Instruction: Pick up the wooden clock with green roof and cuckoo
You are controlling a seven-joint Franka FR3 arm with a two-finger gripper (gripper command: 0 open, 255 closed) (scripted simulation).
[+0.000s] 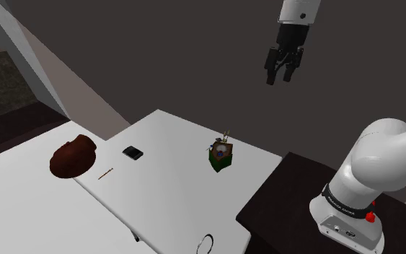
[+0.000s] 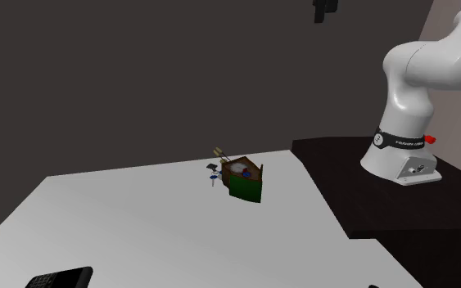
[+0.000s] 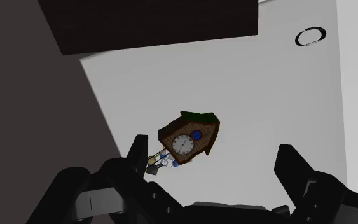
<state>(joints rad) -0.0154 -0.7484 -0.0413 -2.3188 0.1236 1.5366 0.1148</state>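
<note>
A small brown wooden cuckoo clock [image 1: 221,153] with a green roof, a white dial and hanging weights lies on the white table [image 1: 172,202], near the edge beside the dark stand. In the second exterior view the clock [image 2: 243,180] rests tilted on the tabletop [image 2: 138,221]. My black gripper [image 1: 280,76] hangs high above the clock, open and holding nothing. In the wrist view the clock [image 3: 189,137] lies far below, between the spread fingers of the gripper [image 3: 213,159].
A dark reddish-brown lump [image 1: 73,156], a small black flat object [image 1: 133,152] and a thin stick [image 1: 106,174] lie toward the shoulder view's left. A thin ring [image 1: 207,243] sits near the table's front edge. The dark stand [image 1: 295,187] borders the table.
</note>
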